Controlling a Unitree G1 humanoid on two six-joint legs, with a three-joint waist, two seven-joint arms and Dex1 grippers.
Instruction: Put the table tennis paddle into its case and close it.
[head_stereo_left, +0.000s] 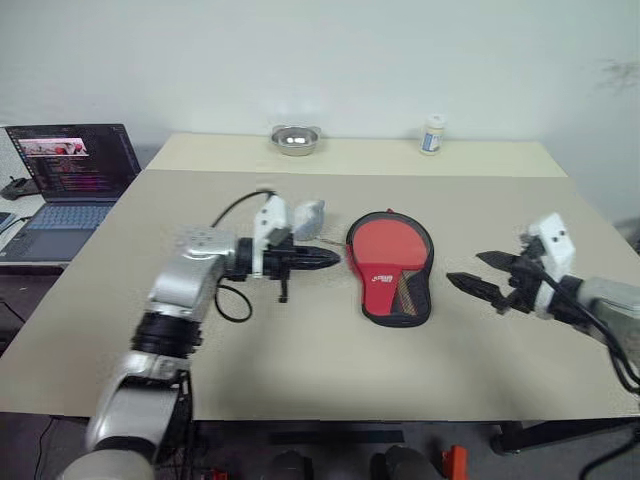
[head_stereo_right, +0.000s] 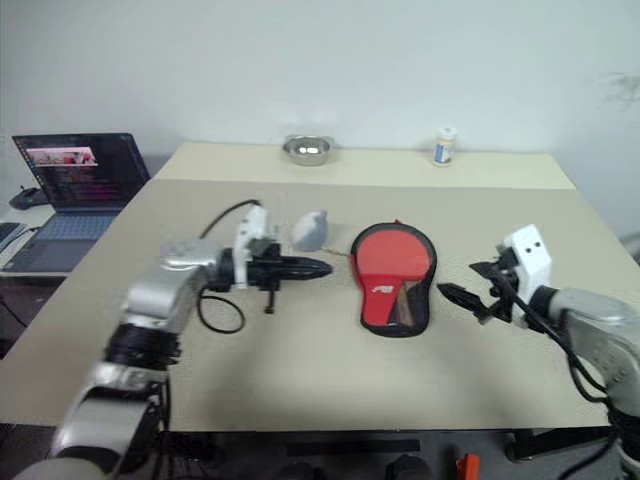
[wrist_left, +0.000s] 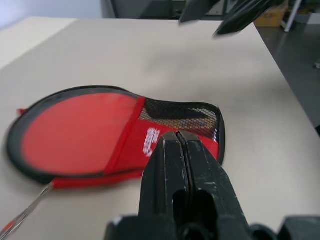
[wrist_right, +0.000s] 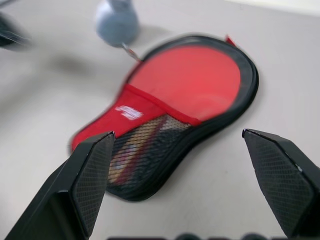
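The case (head_stereo_left: 389, 264) lies flat in the middle of the table, red face with white logo and black mesh (wrist_right: 145, 150) upward. Behind the mesh a light brown and red shape shows; the paddle is otherwise hidden. My left gripper (head_stereo_left: 335, 259) is shut and empty. It hovers just left of the case and points level at it. In the left wrist view its closed fingertips (wrist_left: 177, 136) stand before the case (wrist_left: 80, 132). My right gripper (head_stereo_left: 466, 268) is open and empty, a short way right of the case and aimed at it. Its two fingers frame the case (wrist_right: 200, 85) in the right wrist view.
A grey-white lump (head_stereo_left: 310, 213) sits by the case's upper left, with a thin metal chain (wrist_right: 131, 51) running towards the case. At the table's far edge stand a metal bowl (head_stereo_left: 294, 139) and a small bottle (head_stereo_left: 432, 134). An open laptop (head_stereo_left: 70, 185) sits left of the table.
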